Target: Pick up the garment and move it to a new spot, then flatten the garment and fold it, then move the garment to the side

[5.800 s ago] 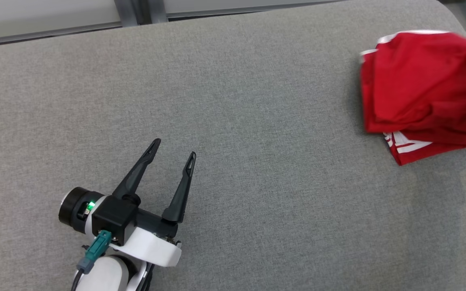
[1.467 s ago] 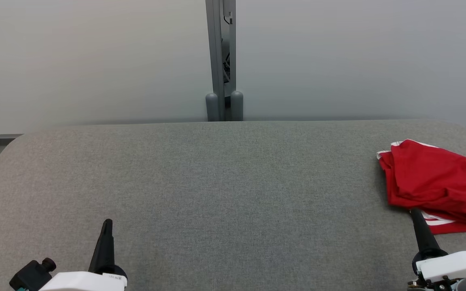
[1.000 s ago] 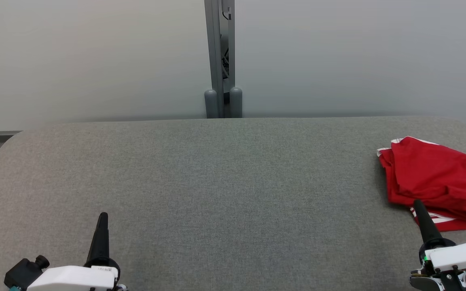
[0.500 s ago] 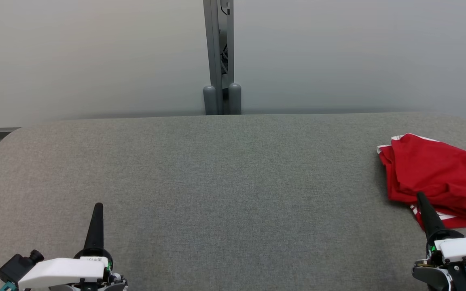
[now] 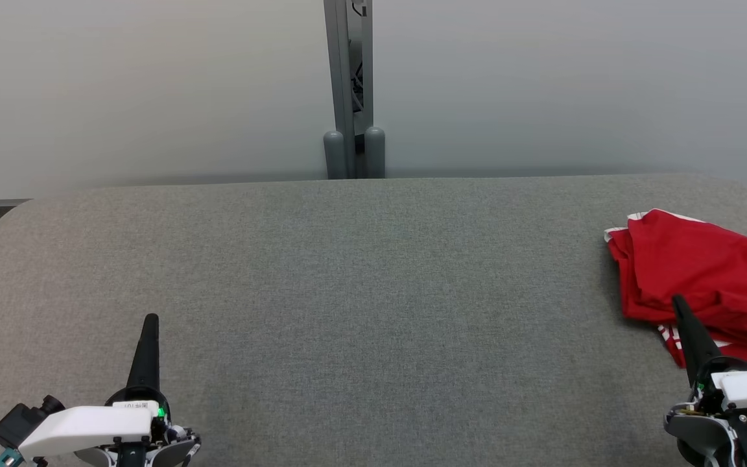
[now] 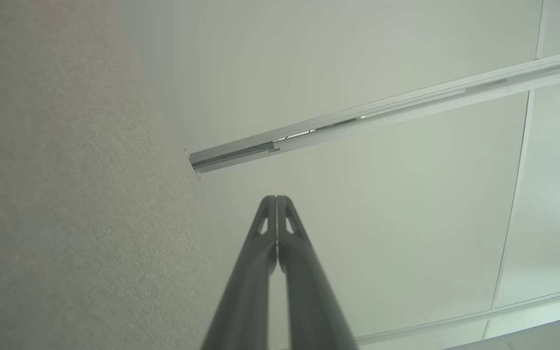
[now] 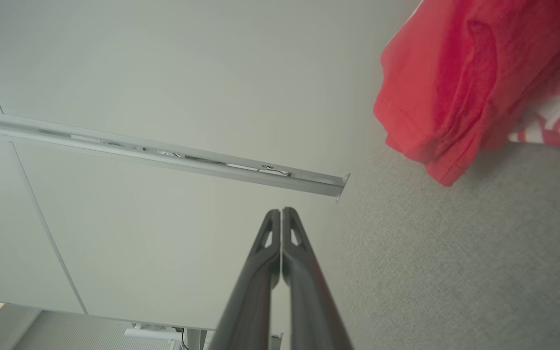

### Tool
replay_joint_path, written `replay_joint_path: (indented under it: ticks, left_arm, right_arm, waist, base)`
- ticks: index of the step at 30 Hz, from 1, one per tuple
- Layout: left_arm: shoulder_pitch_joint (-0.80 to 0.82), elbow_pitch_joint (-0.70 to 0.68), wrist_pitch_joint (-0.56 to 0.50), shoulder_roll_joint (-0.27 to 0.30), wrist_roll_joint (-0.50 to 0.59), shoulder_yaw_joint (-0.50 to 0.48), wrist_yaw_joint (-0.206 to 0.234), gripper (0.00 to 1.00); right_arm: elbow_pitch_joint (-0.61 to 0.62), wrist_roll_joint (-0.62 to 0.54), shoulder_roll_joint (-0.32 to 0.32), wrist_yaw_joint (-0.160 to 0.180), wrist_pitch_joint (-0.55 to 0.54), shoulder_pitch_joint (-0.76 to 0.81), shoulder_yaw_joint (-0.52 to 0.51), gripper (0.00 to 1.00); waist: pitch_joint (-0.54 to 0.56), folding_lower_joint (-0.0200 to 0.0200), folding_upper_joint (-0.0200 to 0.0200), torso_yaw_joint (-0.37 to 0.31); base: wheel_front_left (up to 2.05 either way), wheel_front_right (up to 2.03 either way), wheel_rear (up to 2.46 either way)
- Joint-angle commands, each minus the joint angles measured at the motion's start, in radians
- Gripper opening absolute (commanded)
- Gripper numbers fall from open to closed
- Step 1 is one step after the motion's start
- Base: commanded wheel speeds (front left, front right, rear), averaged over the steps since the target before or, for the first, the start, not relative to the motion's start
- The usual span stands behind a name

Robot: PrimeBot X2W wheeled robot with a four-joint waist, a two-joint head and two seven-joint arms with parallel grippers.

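1 red garment (image 5: 691, 266) lies near the closed right gripper (image 5: 677, 300).

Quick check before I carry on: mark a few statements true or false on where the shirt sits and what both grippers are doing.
1. The garment lies roughly folded at the right end of the grey padded table. True.
2. The right gripper is clamped on the garment. False: its jaws are shut on nothing, and the right wrist view shows the cloth off to one side of them.
3. The left gripper has its jaws open. False: they are shut and empty.
4. White-and-red striped trim shows at the garment's near edge. True.
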State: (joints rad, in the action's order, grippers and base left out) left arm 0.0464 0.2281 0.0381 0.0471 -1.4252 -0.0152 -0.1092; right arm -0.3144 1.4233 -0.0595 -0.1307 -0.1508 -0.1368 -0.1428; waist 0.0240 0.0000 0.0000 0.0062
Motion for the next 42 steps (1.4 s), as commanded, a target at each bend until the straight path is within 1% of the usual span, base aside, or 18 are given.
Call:
replay_joint_path:
  ticks: [1, 27, 42]
  left_arm:
    - [0.023, -0.007, -0.004, 0.005, -0.019, -0.006, -0.008, 0.00]
    - [0.053, -0.006, -0.038, 0.005, -0.197, -0.027, -0.025, 0.00]
    - [0.054, -0.006, -0.036, 0.006, -0.197, -0.027, -0.024, 0.00]
  right_arm:
    - [0.000, 0.020, -0.008, 0.000, -0.010, -0.022, -0.005, 0.00]
    - [-0.020, 0.184, -0.008, 0.000, -0.071, -0.063, -0.037, 0.00]
    - [-0.020, 0.181, -0.005, 0.000, -0.074, -0.062, -0.040, 0.00]
  waist:
    - [-0.001, 0.0000, 0.0000, 0.000]
    - [-0.025, 0.0000, 0.0000, -0.006]
    - [-0.026, 0.0000, 0.0000, -0.006]
  base:
    - [0.00, 0.00, 0.00]
    - [0.00, 0.00, 0.00]
    - [0.00, 0.00, 0.00]
